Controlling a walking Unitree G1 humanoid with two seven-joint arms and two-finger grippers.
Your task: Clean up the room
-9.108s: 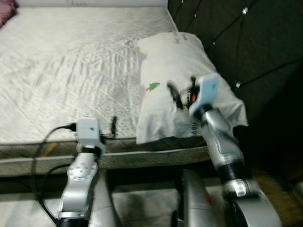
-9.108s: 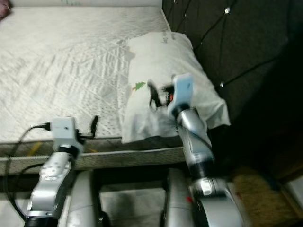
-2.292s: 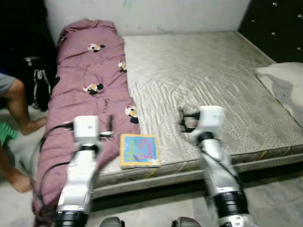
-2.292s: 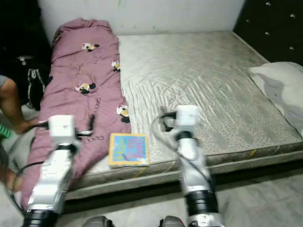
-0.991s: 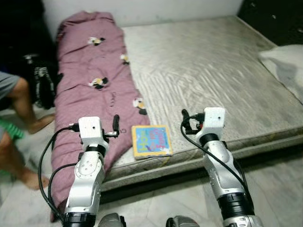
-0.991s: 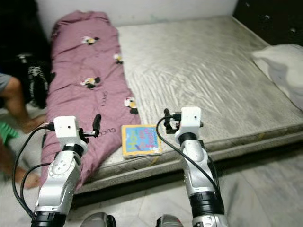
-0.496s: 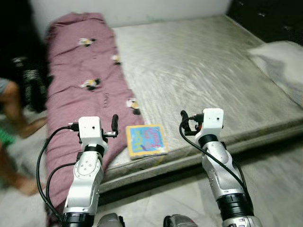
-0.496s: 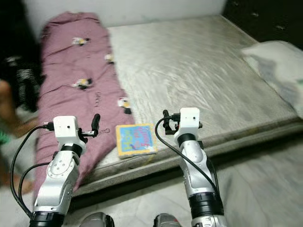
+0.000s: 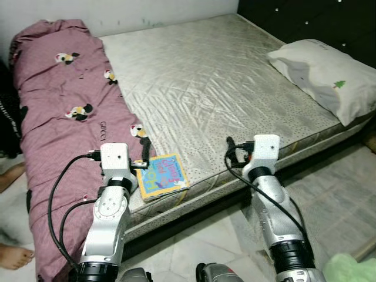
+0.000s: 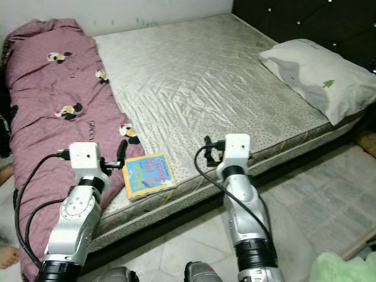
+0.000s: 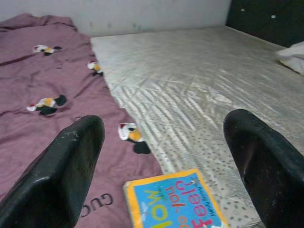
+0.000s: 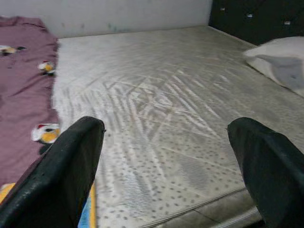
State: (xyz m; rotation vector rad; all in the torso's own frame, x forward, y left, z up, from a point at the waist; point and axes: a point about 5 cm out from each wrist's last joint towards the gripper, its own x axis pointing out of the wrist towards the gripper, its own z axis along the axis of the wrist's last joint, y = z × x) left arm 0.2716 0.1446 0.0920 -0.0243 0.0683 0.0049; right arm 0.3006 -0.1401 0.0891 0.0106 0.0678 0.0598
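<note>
The view has swung right since a moment ago — the pillow (image 9: 320,71) now shows whole, the person mostly out of frame. From the left: a foot (image 9: 13,257) on the floor, the quilt (image 9: 53,94) bunched along the bed (image 9: 200,88), the left gripper (image 9: 143,154) with fingers spread just short of the book (image 9: 161,175), the right gripper (image 9: 230,154) spread too, holding nothing. The book and quilt look still untidied; nothing blocks the book.

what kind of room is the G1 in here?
Most likely a bedroom: a bare quilted mattress with a white pillow by a dark tufted headboard, and a maroon comforter along its left side. A children's book lies near the mattress edge.
</note>
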